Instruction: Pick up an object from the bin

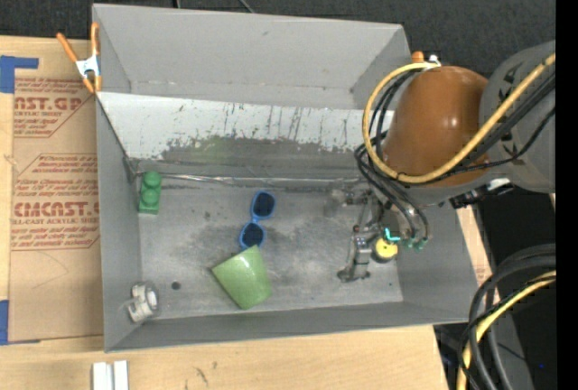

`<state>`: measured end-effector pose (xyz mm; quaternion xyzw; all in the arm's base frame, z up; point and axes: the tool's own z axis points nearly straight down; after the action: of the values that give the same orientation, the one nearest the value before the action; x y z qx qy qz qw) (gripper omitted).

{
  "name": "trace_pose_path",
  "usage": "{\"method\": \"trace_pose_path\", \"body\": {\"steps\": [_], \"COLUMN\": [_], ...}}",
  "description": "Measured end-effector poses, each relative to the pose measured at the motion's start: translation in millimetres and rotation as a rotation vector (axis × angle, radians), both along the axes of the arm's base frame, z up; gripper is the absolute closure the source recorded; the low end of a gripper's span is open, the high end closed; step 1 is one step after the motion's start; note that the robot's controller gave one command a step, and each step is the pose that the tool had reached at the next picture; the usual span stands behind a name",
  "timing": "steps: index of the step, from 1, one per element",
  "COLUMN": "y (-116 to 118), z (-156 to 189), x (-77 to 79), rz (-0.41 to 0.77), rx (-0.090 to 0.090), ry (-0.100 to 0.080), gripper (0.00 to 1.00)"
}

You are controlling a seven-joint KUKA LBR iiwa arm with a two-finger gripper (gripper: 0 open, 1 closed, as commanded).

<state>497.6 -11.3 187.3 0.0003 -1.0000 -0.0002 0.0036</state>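
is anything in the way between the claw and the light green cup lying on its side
Nothing visible stands in the way. Bare bin floor lies between the claw and the light green cup. The blue sunglasses sit behind that line, and the green block is far off to the left.

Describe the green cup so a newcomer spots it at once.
In the grey bin, look at the floor near the lower wall, left of the gripper. The cup lies on its side just below a pair of small blue sunglasses. It is pale green and the biggest thing there.
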Motion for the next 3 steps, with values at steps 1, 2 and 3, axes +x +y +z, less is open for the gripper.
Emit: {"method": "trace_pose_path", "body": {"steps": [1, 2, 3], "y": [-109, -142, -145], "z": [-119, -86, -88], "x": [75.8, 52.8, 39.6], "rz": [0.423, 0.361, 0.153], "rx": [0.002, 0.000, 0.001], "ry": [-0.006, -0.010, -0.008], "gripper": [0.00, 0.00, 0.00]}}
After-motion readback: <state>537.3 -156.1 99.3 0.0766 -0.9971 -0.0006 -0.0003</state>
